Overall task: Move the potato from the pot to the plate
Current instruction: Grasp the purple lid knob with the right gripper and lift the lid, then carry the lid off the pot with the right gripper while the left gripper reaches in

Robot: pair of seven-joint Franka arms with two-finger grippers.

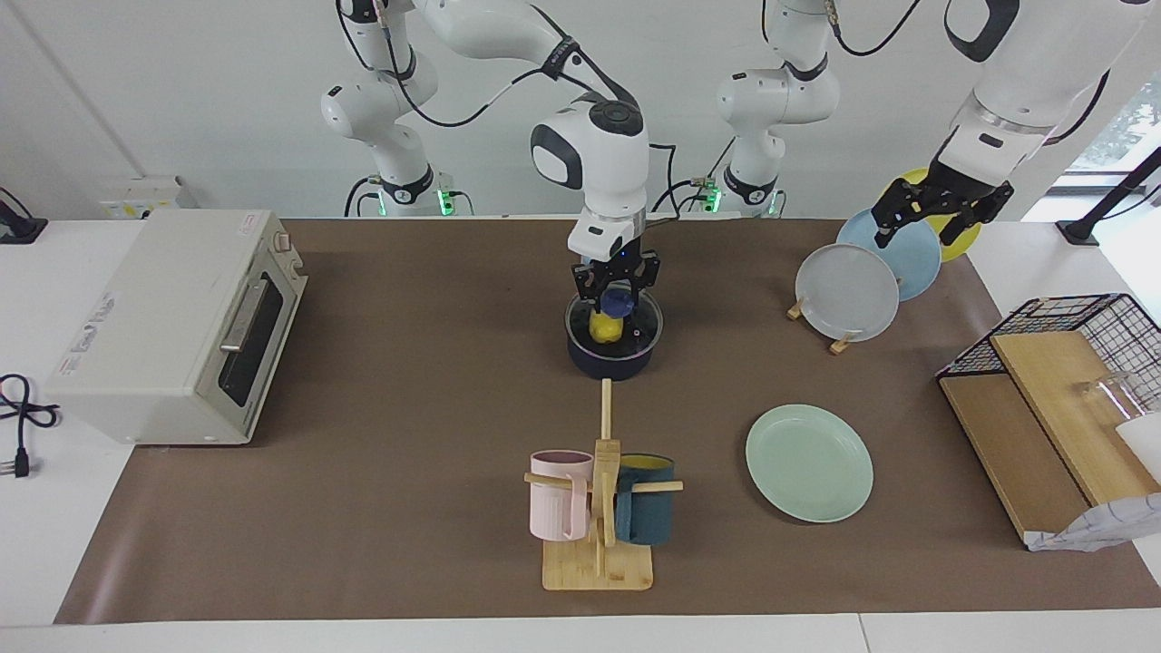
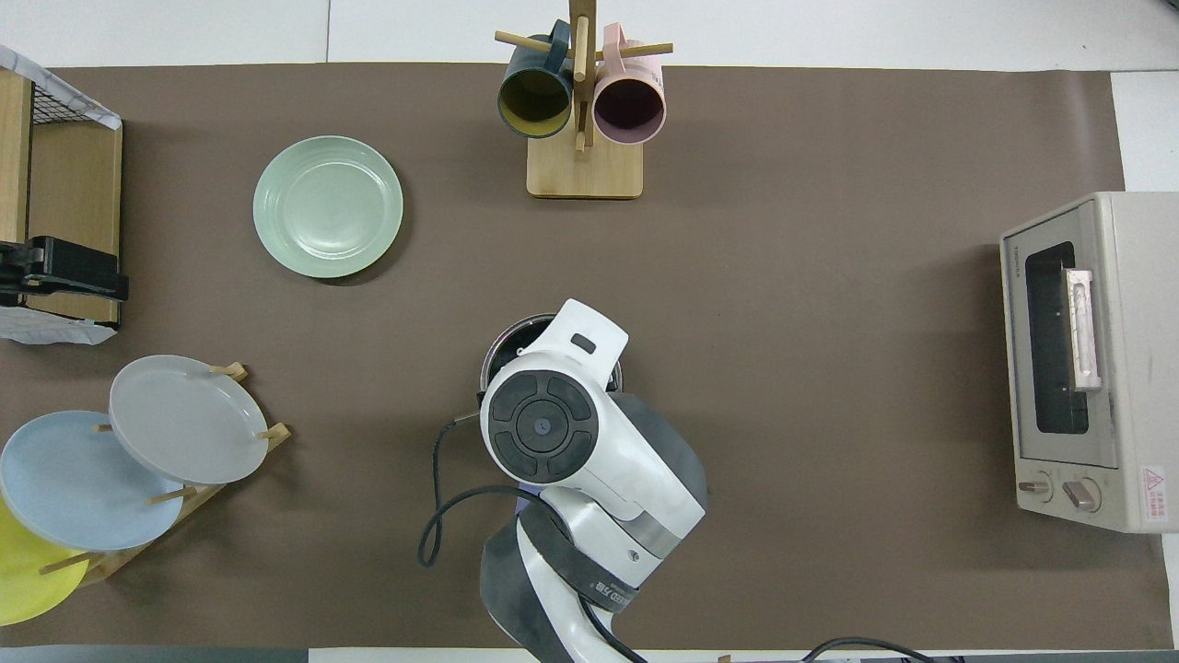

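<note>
The yellow potato (image 1: 605, 326) lies inside the dark navy pot (image 1: 613, 359) in the middle of the table. My right gripper (image 1: 616, 301) points down into the pot, its fingers closed on either side of the potato's top. In the overhead view the right arm covers the potato and only the pot's rim (image 2: 503, 346) shows. The mint-green plate (image 1: 809, 462) (image 2: 328, 206) lies bare, farther from the robots than the pot, toward the left arm's end. My left gripper (image 1: 940, 216) (image 2: 57, 269) waits open, raised near the plate rack.
A rack (image 1: 845, 341) holds a grey plate (image 1: 847, 292), a light blue plate (image 1: 907, 252) and a yellow one. A mug tree (image 1: 599, 508) with a pink and a teal mug stands farther out than the pot. A toaster oven (image 1: 172, 326) and a wire basket (image 1: 1052, 399) sit at the table's ends.
</note>
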